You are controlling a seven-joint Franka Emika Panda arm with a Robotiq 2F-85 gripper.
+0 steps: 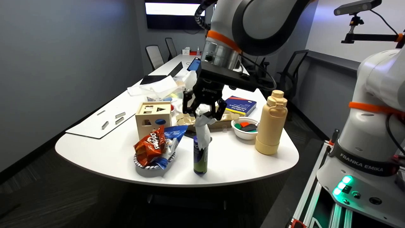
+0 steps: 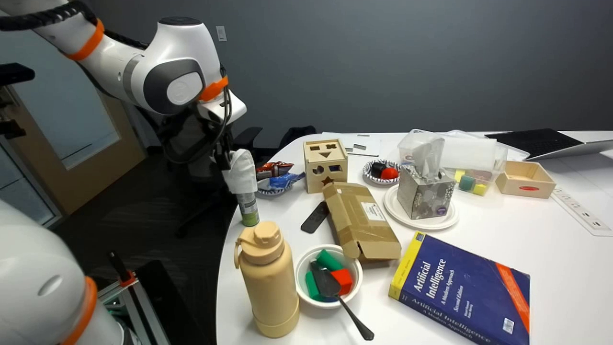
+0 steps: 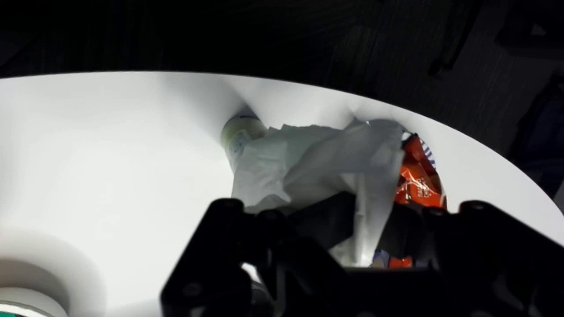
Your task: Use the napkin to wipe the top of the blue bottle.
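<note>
Claw [image 1: 205, 117] gripping the napkin [image 1: 203, 136], which hangs over the blue bottle [image 1: 200, 163] and hides much of its upper part in both exterior views; contact with the top cannot be told. Bottle upright near the edge of the table [image 1: 234, 167], snack bags [image 1: 148, 148] close by.

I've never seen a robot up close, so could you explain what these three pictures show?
The big white machine is a robot arm, ending in a pincer-like gripper. Two pictures are taken from outside the robot; the third, from its wrist, looks down past the gripper. The gripper holds a white napkin, which hangs by the top of an upright blue bottle near the edge of the table; whether they touch is hard to tell. The table also bears a tan water bottle, wooden shape-sorting box, snack bags, tissue box and Artificial Intelligence textbook.
</note>
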